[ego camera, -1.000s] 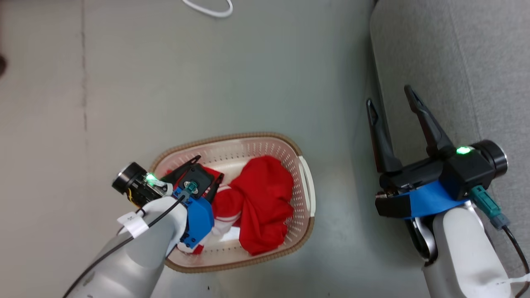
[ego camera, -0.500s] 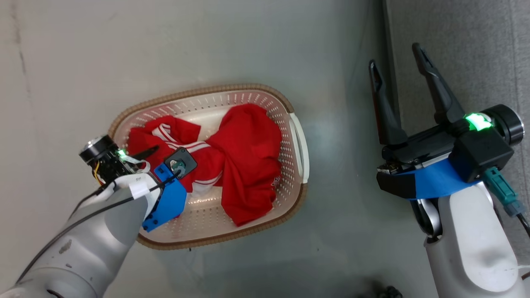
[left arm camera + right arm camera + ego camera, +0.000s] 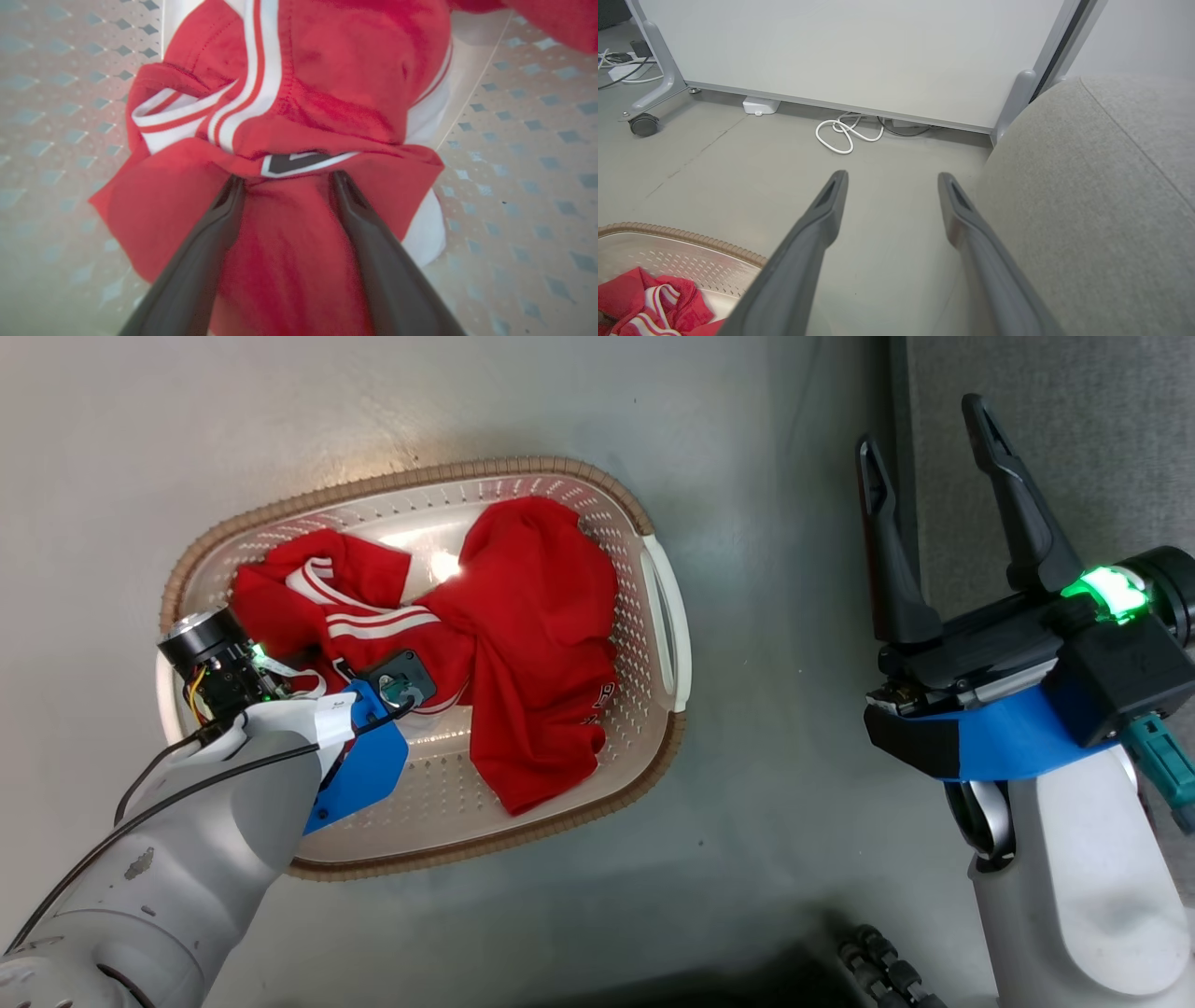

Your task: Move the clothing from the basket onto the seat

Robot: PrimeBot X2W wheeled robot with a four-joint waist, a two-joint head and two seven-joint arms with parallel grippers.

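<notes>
Head view: red clothing (image 3: pixel 523 616) with white stripes lies crumpled in the basket (image 3: pixel 504 464); the white print near its hem is unreadable. Right claw (image 3: pixel 922 425) spread, beside the seat (image 3: pixel 1074 429). Left wrist view: left claw (image 3: pixel 285 179) spread, tips against a red fold below a black patch (image 3: pixel 299 161). Right wrist view: grey floor (image 3: pixel 738 186) under that claw

The clothing (image 3: pixel 327 70) ahead of the left gripper (image 3: pixel 286 179) is bright red with thin white stripes. A small black patch (image 3: pixel 299 163) edged in white sits at the fingertips. Around the clothing, the basket (image 3: pixel 439 798) is cream-white, patterned with rows of small holes, and has a brown woven-look rim. The fingers (image 3: pixel 808 242) of the right gripper (image 3: pixel 892 179) are dark grey. Its wrist has a blue bracket (image 3: pixel 1008 747) and a green light (image 3: pixel 1102 590). Right of that gripper the seat (image 3: pixel 1087 210) is speckled grey. Ahead of it, the floor (image 3: pixel 738 177) is pale grey-green with a white cable (image 3: pixel 845 133) on it.
</notes>
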